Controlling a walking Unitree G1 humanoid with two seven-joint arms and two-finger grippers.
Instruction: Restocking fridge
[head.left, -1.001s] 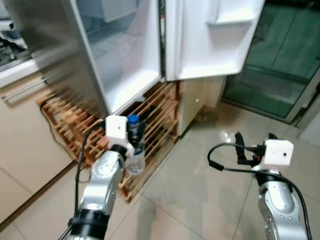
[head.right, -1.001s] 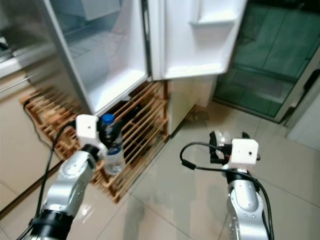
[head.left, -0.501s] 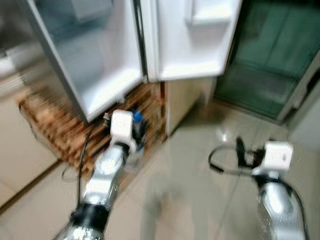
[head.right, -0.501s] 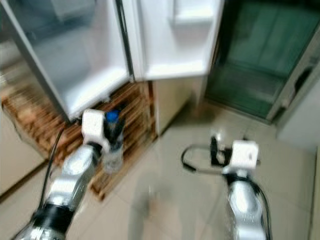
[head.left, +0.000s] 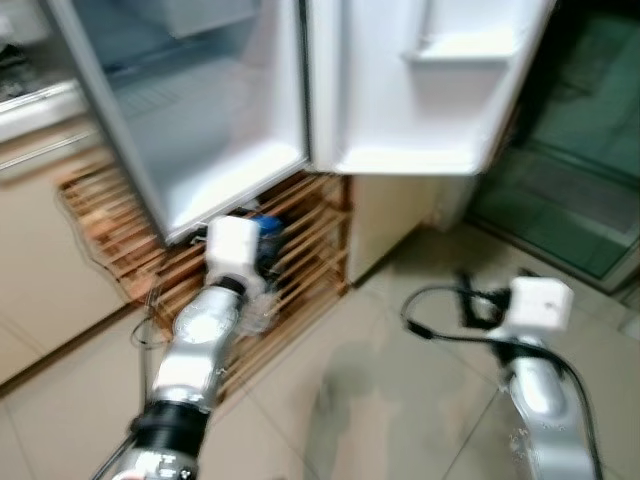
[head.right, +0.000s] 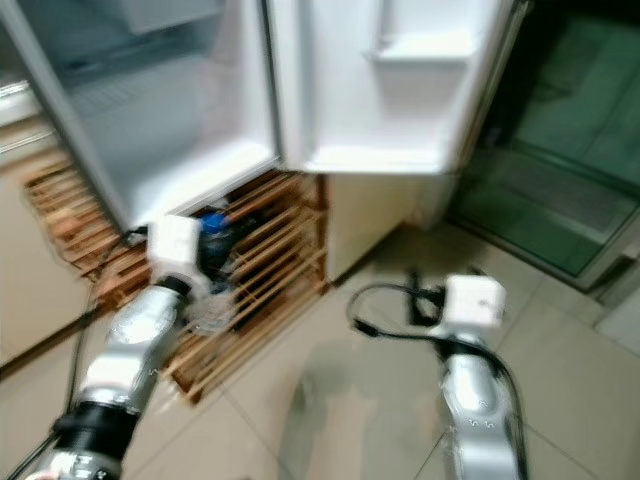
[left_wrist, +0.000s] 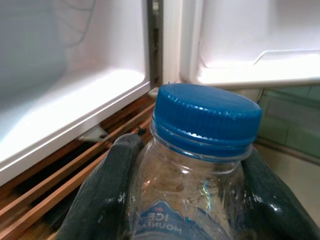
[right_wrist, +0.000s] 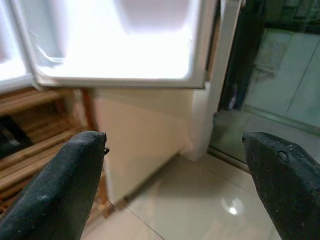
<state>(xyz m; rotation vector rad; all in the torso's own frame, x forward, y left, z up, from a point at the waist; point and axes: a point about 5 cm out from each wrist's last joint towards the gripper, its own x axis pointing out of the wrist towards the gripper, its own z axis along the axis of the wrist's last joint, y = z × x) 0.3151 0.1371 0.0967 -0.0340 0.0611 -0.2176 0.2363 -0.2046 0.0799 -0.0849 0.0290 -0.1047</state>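
One water bottle (left_wrist: 197, 165), upright with its blue cap on top, is clamped in the left tool (head.left: 255, 262), with the open fridge (head.left: 230, 140) just beyond and above it, while the right tool (right_wrist: 175, 185), spread wide and empty, hangs farther off to the right.

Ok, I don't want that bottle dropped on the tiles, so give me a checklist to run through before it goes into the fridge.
1. Left end effector grips the water bottle, a finger on each side: ok.
2. Blue cap on the bottle: ok.
3. Fridge doors open: ok.
4. Free shelf space inside: cannot tell, head views blurred.
5. Right end effector open, holding nothing, free to help: ok.
6. Wooden rack sits right by the bottle: not ok, raise it first.
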